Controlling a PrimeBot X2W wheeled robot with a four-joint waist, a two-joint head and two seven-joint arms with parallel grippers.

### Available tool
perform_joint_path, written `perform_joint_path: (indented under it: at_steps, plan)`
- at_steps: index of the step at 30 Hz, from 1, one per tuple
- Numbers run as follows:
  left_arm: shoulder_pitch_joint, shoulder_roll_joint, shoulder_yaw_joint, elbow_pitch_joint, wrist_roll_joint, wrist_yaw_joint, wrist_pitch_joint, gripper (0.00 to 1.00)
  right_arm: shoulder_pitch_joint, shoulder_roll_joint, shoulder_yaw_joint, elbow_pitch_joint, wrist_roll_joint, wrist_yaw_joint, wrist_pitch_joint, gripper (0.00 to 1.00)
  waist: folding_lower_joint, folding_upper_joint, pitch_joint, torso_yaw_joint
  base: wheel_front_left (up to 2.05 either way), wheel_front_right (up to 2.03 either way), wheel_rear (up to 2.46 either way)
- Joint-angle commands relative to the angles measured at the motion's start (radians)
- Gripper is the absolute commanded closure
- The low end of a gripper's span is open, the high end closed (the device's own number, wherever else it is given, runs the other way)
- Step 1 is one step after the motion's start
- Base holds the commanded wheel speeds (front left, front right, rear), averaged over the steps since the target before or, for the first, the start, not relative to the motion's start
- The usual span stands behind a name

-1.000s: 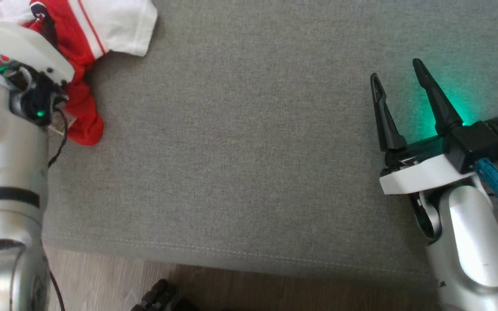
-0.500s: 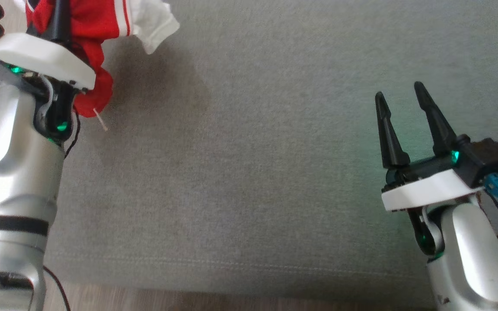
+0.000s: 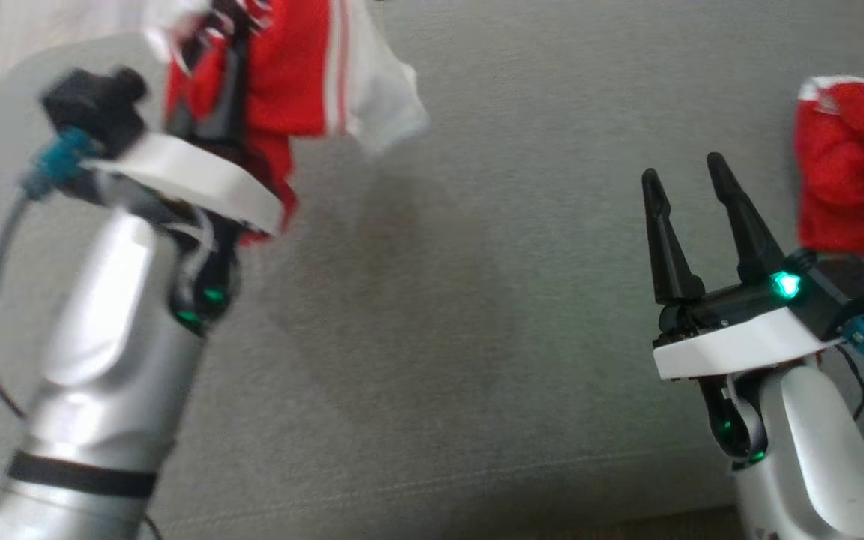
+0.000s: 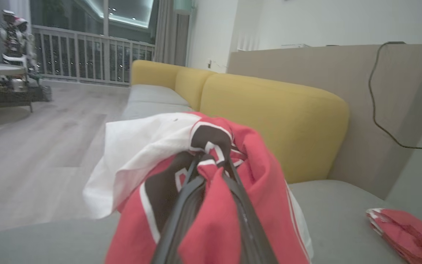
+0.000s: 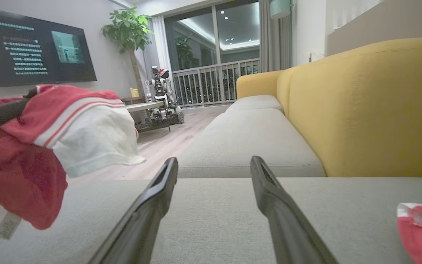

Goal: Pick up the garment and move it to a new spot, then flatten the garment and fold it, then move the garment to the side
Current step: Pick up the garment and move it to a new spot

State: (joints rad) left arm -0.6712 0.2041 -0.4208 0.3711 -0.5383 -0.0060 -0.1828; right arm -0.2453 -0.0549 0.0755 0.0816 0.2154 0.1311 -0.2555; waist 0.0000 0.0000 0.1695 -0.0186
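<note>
Grip note: we are pinching the garment (image 3: 304,82) in the left gripper (image 4: 211,165), jaws nearly closed on a bunched red-and-white fold, so it is hanging clear of the grey seat cushion (image 3: 477,300) for carrying to a new spot. We are holding the right gripper (image 3: 683,169) wide open and empty over the cushion, probably readying it for flattening. We are noting no container; another red cloth (image 3: 848,172) is lying on the cushion at our right.

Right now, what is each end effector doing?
Left end effector: closed on the red-and-white garment.
Right end effector: open, holding nothing.
</note>
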Motion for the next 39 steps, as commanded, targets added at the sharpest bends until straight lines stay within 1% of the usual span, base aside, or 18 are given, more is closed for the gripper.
perform_joint_path:
  at_steps: [1,3,5,10,14,18,19,20,22,24,26,28,30,35,36,39]
  plan:
    - [-0.032,0.027,0.032,-0.035,0.007,0.008,0.001,1.00,-0.008,0.005,0.028,-0.039,0.007,0.000,-0.006,0.00,0.0000,0.0000,-0.004,-0.043,0.00,0.00,0.00]
    - [-0.011,0.002,0.013,-0.024,0.013,0.023,-0.001,1.00,-0.008,0.005,0.036,-0.042,0.016,0.000,-0.006,0.00,0.0000,0.0000,0.007,-0.069,0.00,0.00,0.00]
    - [0.006,-0.029,-0.005,0.000,0.009,0.025,-0.008,1.00,-0.005,0.005,0.036,-0.046,0.021,0.000,-0.006,0.00,0.0000,0.0000,0.022,-0.089,0.00,0.00,0.00]
    - [0.004,-0.077,-0.045,0.115,0.036,0.032,-0.038,1.00,-0.004,0.005,0.052,-0.049,0.023,0.000,-0.006,0.00,0.0000,0.0000,0.066,-0.128,0.00,0.00,0.00]
    - [-0.012,-0.121,-0.052,0.224,0.001,0.007,-0.054,1.00,-0.008,0.005,0.060,-0.054,0.029,0.000,-0.006,0.00,0.0000,0.0000,0.097,-0.148,0.00,0.00,0.00]
    - [-0.027,-0.144,-0.073,0.336,-0.031,-0.023,-0.063,1.00,-0.015,0.005,0.065,-0.054,0.035,0.000,-0.006,0.00,0.0000,0.0000,0.110,-0.158,0.00,0.00,0.00]
    - [-0.029,-0.147,-0.075,0.357,-0.050,-0.033,-0.065,0.98,-0.015,0.005,0.066,-0.052,0.036,0.000,-0.006,0.00,0.0000,0.0000,0.110,-0.159,0.00,0.00,0.00]
    - [-0.033,-0.150,-0.079,0.375,-0.060,-0.037,-0.066,0.00,-0.015,0.005,0.066,-0.050,0.037,0.000,-0.006,0.00,0.0000,0.0000,0.108,-0.157,0.00,0.00,0.00]
    - [-0.039,-0.152,-0.096,0.395,-0.077,-0.046,-0.070,0.00,-0.010,0.005,0.064,-0.042,0.038,0.000,-0.006,0.00,0.0000,0.0000,0.097,-0.148,0.00,0.00,0.00]
    - [-0.039,-0.153,-0.123,0.384,-0.097,-0.053,-0.074,0.00,-0.003,0.005,0.065,-0.029,0.038,0.000,-0.006,0.00,0.0000,0.0000,0.078,-0.134,0.00,0.00,0.00]
    - [-0.028,-0.153,-0.135,0.350,-0.115,-0.045,-0.077,0.00,0.006,0.005,0.068,-0.014,0.037,0.000,-0.006,0.00,0.0000,0.0000,0.055,-0.119,0.00,0.00,0.00]
    - [-0.005,-0.154,-0.116,0.284,-0.109,-0.018,-0.078,0.00,0.016,0.005,0.065,-0.001,0.037,0.000,-0.006,0.00,0.0000,0.0000,0.027,-0.097,0.00,0.00,0.00]
    - [0.044,-0.154,-0.079,0.197,-0.078,0.010,-0.078,0.00,0.029,0.005,0.062,0.011,0.036,0.000,-0.006,0.00,0.0000,0.0000,-0.003,-0.075,0.00,0.00,0.00]
    - [0.237,-0.145,0.034,-0.010,0.022,0.076,-0.079,0.00,0.072,0.005,0.047,0.047,0.023,0.000,-0.006,0.00,0.0000,0.0000,-0.075,-0.020,0.00,0.00,0.00]
    - [0.237,-0.145,0.034,-0.010,0.022,0.076,-0.079,0.00,0.072,0.005,0.047,0.047,0.023,0.000,-0.006,0.00,0.0000,0.0000,-0.075,-0.020,0.00,0.00,0.00]
    - [0.356,-0.138,0.094,-0.123,0.089,0.106,-0.079,0.00,0.102,0.005,0.030,0.065,0.010,0.000,-0.006,0.00,0.0000,0.0000,-0.110,0.014,0.00,0.00,0.00]
